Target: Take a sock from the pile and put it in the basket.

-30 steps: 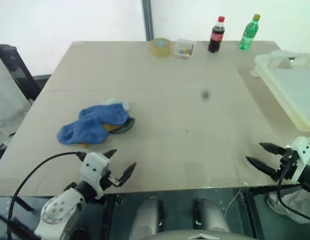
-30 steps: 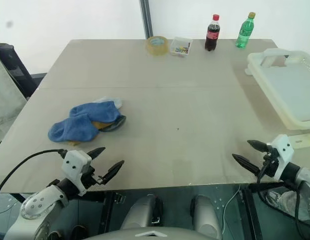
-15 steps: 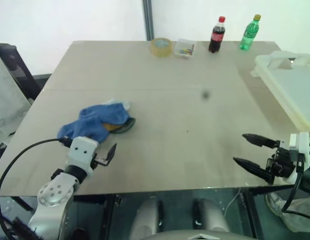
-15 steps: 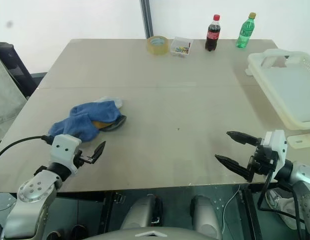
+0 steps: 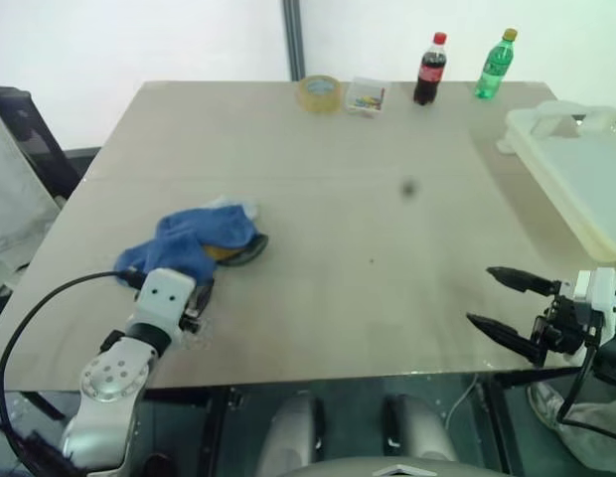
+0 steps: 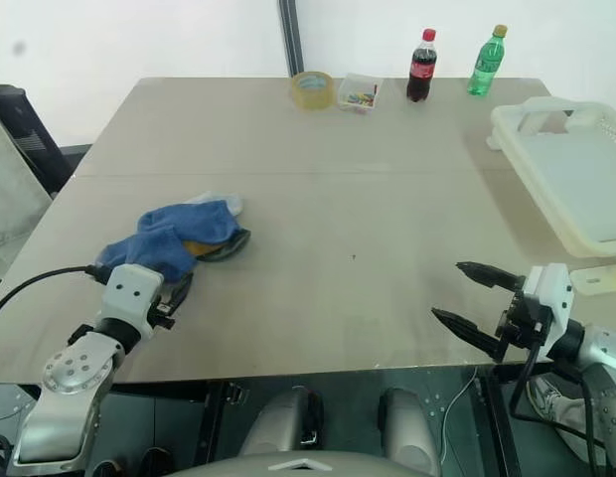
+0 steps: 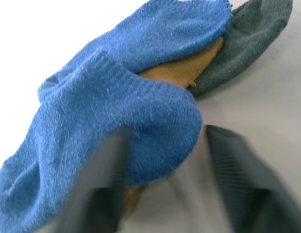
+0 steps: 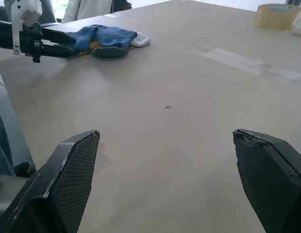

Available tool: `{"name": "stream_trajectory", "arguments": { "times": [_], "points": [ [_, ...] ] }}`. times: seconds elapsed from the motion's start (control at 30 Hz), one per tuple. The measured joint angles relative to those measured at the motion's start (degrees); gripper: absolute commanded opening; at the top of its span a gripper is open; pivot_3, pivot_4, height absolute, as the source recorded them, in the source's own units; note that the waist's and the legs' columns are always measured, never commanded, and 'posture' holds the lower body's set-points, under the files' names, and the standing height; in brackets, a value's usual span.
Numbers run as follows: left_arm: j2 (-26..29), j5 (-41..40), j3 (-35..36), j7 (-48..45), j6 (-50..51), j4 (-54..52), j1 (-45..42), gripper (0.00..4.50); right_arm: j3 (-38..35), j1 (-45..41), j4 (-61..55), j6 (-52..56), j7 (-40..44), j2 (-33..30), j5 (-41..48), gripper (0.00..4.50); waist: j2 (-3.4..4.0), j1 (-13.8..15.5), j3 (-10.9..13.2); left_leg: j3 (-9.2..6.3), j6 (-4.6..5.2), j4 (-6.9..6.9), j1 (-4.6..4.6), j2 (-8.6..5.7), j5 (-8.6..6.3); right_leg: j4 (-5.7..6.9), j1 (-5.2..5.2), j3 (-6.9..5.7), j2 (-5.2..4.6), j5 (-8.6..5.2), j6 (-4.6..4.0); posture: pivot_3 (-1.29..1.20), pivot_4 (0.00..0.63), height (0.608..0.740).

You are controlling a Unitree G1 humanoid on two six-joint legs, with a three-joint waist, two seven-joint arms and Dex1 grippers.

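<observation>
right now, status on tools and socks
Left tool closing around a blue sock at the pile. Right tool open, holding nothing. Basket far right, table between.

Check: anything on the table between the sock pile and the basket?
Nothing visible. The table is bare between the sock pile and the basket. The tape roll, small box and two bottles stand along the far edge, off that path.

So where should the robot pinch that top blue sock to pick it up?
Probably at the blue sock's rounded end nearest the left gripper, coming in low from the robot's side. That end bulges up over the yellow sock, so the fingers can straddle it without catching the others.
</observation>
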Motion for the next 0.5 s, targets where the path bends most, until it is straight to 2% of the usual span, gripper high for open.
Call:
{"name": "stream_trajectory", "arguments": {
  "times": [0.03,0.07,0.3,0.5],
  "points": [
    [0.0,0.1,-0.1,0.0,-0.2,0.0,0.0,0.41,0.0,0.0,0.4,-0.3,0.0,0.1,-0.2,4.50,0.00,0.0,0.0,0.00,0.00,0.00,0.00,0.00,0.00,0.00,0.00,0.00,0.00,0.00,0.00,0.00,0.150,0.740],
    [0.0,0.1,-0.1,0.0,-0.2,0.1,0.0,0.05,0.0,0.0,0.5,-0.4,0.0,0.1,-0.3,4.50,0.00,0.0,0.0,0.00,0.00,0.00,0.00,0.00,0.00,0.00,0.00,0.00,0.00,0.00,0.00,0.00,0.150,0.740],
    [-0.1,0.4,-0.2,-0.3,-0.7,0.8,-0.2,0.05,0.0,-0.3,2.2,-2.0,0.3,0.2,-1.3,4.50,0.00,0.0,0.0,-0.01,0.00,0.00,0.00,0.00,0.00,0.00,0.00,0.00,0.00,0.00,0.00,0.00,0.150,0.740],
    [-2.4,-4.5,-0.4,-1.4,4.3,-2.0,-5.2,0.05,0.2,-1.0,3.2,-2.4,0.7,0.2,-1.6,4.50,0.00,0.1,0.0,-0.02,0.00,0.01,0.00,-0.01,0.01,0.01,0.02,-0.01,0.01,0.01,0.00,0.00,0.150,0.740]
  ]
}}
